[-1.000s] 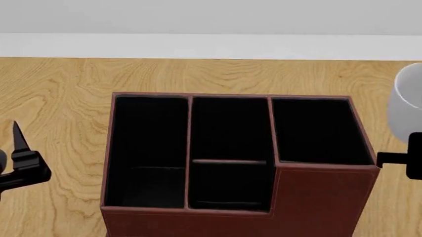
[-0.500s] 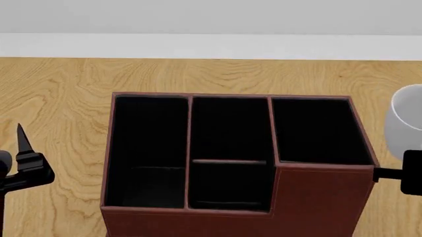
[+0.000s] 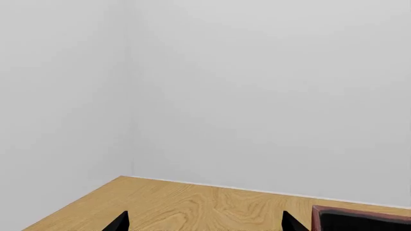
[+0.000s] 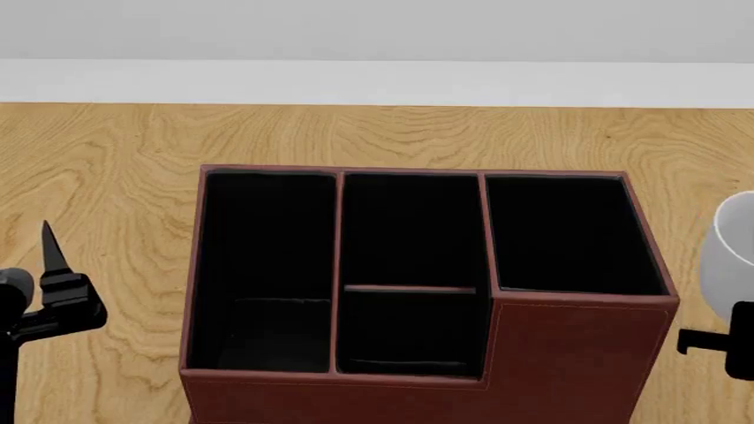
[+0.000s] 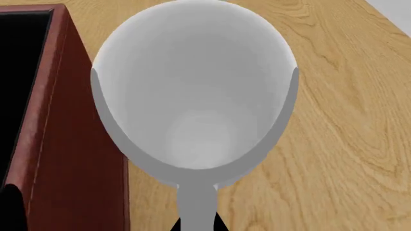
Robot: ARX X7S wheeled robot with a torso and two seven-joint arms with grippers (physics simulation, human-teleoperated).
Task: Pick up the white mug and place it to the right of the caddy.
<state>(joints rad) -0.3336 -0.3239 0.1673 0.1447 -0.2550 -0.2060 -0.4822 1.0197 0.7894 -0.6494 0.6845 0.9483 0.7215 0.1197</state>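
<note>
The white mug point(image 4: 733, 249) shows at the right edge of the head view, just right of the caddy point(image 4: 566, 362), a reddish-brown box with four black-lined compartments. In the right wrist view the white mug point(image 5: 196, 91) fills the frame, mouth toward the camera, next to the caddy's wall point(image 5: 70, 144). My right gripper point(image 5: 196, 227) is shut on the mug's handle point(image 5: 196, 202); only a black part of it point(image 4: 719, 340) shows in the head view. My left gripper point(image 3: 204, 226) is open and empty, left of the caddy; one fingertip point(image 4: 49, 247) shows in the head view.
The wooden table point(image 4: 118, 177) runs back to a white wall point(image 4: 377, 35). The caddy's corner point(image 3: 359, 219) shows in the left wrist view. Bare wood point(image 5: 347, 125) lies to the right of the mug.
The mug and my right gripper have moved down beside the caddy's right wall. My left gripper has shifted slightly right and down.
</note>
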